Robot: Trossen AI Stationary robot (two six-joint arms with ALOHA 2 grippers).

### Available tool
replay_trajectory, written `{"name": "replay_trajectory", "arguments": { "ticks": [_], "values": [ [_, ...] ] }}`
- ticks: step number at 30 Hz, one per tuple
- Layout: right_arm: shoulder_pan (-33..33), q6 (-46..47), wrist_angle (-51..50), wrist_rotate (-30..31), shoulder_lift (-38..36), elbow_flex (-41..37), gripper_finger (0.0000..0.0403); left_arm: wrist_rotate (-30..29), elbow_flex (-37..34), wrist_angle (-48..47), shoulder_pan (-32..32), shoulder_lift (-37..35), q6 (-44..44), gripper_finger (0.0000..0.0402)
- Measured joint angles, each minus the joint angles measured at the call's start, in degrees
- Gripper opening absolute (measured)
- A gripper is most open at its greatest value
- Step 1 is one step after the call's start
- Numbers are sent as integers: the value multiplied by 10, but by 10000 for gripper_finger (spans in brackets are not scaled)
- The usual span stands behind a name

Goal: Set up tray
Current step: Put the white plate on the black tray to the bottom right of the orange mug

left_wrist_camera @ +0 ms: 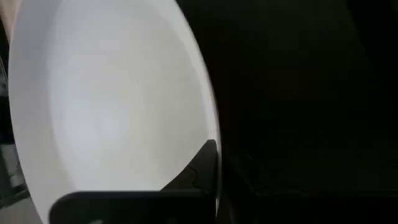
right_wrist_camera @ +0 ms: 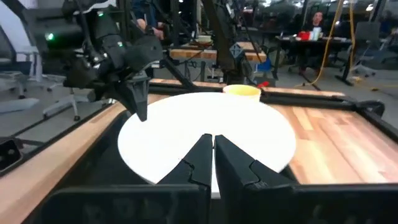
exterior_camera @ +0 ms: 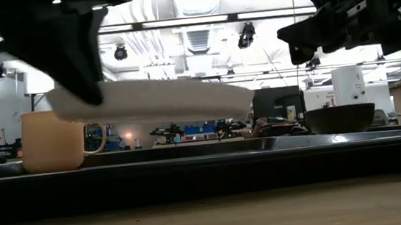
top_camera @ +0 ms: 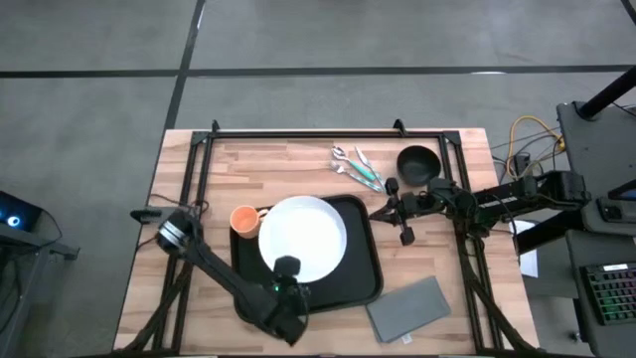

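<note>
Lying flat on the wooden surface (top_camera: pixel 298 169), the black tray (top_camera: pixel 363 261) sits toward the near middle of it, its long axis running left to right across the surface with a slight skew, the right end turned a little toward the far edge. In the low view the tray's rim shows as a long dark band running across the whole picture.

A white plate (top_camera: pixel 303 237) is over the left and middle of the tray. The left hand (top_camera: pixel 286 267) pinches the near rim of the plate, its fingers pressed together on it; the low view shows the plate off the tray floor and tilted, higher on the held side and lower toward the far right. The left wrist view shows one dark finger (left_wrist_camera: pixel 202 168) lapping over the plate's rim.

An orange mug (top_camera: pixel 244 220) stands upright at the tray's far left corner, just beside the plate, its handle toward the plate.

The right hand (top_camera: pixel 388 207) hovers above the surface just off the tray's right edge, fingers pressed together and holding nothing, pointing toward the plate.

A black bowl (top_camera: pixel 418 163) stands at the far right of the surface, with a cluster of cutlery (top_camera: pixel 358 166) to its left. A grey napkin (top_camera: pixel 408 307) lies flat near the right front corner, apart from the tray.
</note>
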Motion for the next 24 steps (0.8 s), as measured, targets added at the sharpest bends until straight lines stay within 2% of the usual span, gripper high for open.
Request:
{"name": "replay_trajectory", "arguments": {
  "ticks": [7,13,24],
  "values": [
    [32,-9,1,-7,0,0,9,1,71,-56,-54,62,-60,0],
    [37,-16,5,-4,0,0,9,8,53,-57,-82,53,-130,0],
    [37,-15,5,-3,0,0,9,32,20,-10,-112,53,-171,0]
  ]
}}
